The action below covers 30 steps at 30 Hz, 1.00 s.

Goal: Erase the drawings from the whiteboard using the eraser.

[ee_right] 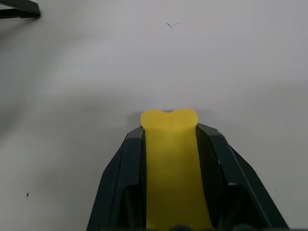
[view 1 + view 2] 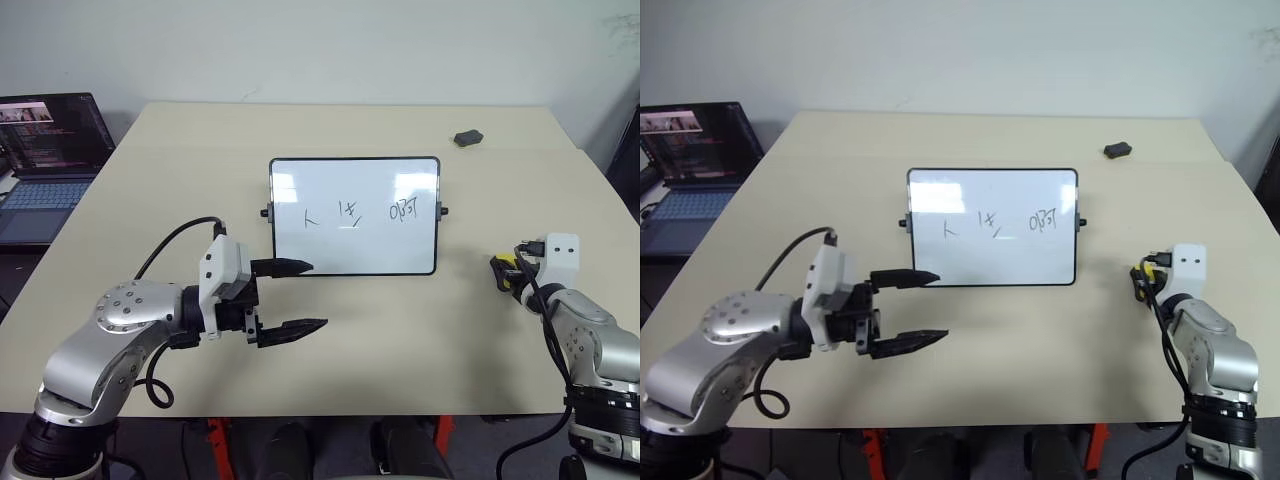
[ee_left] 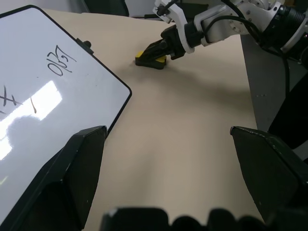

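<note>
From the head camera we see the whiteboard [image 2: 354,215] standing in the middle of the beige table [image 2: 400,330], its drawings [image 2: 352,213] sitting in a row of three across the glossy surface. The left gripper [image 2: 302,297] hangs over the table just off the board's near left corner, its forearm coming in from the left and its two black fingers spread wide and pointing toward the right. At the right edge the right gripper [image 2: 505,272] sits low at the table, well apart from the board, with only a spot of yellow showing at its tip. A laptop [image 2: 45,160] stands off the table's left side and a small dark lump [image 2: 468,138] lies near the far right corner.

The left wrist view gives us what the head view cannot: the right gripper [image 3: 156,50] reaching down at a slant, its black fingers clamped on the eraser [image 3: 150,58], which rests on the table beyond the board's corner. Here the board is cut off, so we read only part of the drawings.

In the right wrist view we look straight along the closed fingers [image 1: 122,168], with the yellow eraser pinched between them and bulging out past their tips. How much of the eraser's underside touches the table we cannot tell.
</note>
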Motion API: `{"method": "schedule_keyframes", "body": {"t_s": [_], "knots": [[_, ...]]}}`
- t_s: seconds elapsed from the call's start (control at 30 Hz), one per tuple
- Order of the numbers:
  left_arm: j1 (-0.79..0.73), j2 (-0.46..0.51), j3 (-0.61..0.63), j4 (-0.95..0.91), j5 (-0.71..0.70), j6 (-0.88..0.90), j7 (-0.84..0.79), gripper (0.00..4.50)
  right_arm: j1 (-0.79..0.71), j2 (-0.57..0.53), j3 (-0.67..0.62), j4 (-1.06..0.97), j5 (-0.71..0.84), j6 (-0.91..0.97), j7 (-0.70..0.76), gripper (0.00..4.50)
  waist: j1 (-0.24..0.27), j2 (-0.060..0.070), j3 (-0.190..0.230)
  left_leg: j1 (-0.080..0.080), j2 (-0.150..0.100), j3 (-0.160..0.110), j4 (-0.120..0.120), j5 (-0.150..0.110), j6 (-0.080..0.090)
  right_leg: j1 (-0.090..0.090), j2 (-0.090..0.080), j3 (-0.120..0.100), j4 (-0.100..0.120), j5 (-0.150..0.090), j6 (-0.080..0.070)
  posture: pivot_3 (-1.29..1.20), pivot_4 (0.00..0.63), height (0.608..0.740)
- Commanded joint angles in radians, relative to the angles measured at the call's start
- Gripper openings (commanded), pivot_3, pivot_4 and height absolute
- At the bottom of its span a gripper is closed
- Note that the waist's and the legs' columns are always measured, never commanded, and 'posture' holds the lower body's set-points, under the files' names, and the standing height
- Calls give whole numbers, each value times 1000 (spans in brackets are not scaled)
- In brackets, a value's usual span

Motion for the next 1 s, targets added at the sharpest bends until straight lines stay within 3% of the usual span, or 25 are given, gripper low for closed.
{"method": "schedule_keyframes", "body": {"t_s": [0.03,0.27,0.4,0.77,1.0], "knots": [[-39,-23,40,-5,-9,18,79,4500,23,-30,3,-123,-2,-74,38,1122,0,0,0,0,0,0,0,0,0,0,0,0,0,0,0,0,150,740],[-69,-20,38,-12,6,76,154,4500,88,-22,88,-341,-45,-214,69,1121,-3,0,0,0,0,0,0,0,0,0,0,0,0,0,0,0,150,740],[-64,-24,17,-14,26,81,165,4500,26,46,208,-359,-107,-372,56,1120,-3,0,0,0,0,-1,0,0,0,0,0,-1,0,0,0,0,150,740],[-48,0,38,-11,11,91,150,4500,-191,140,367,-48,-245,-639,77,1120,3,0,0,-1,-1,-1,0,0,0,0,-1,-1,-1,0,0,0,150,740],[-49,9,47,-15,7,101,146,4500,-286,152,383,182,-292,-802,89,1119,0,0,0,0,0,-1,0,0,0,-1,0,-1,1,0,0,0,150,740]]}}
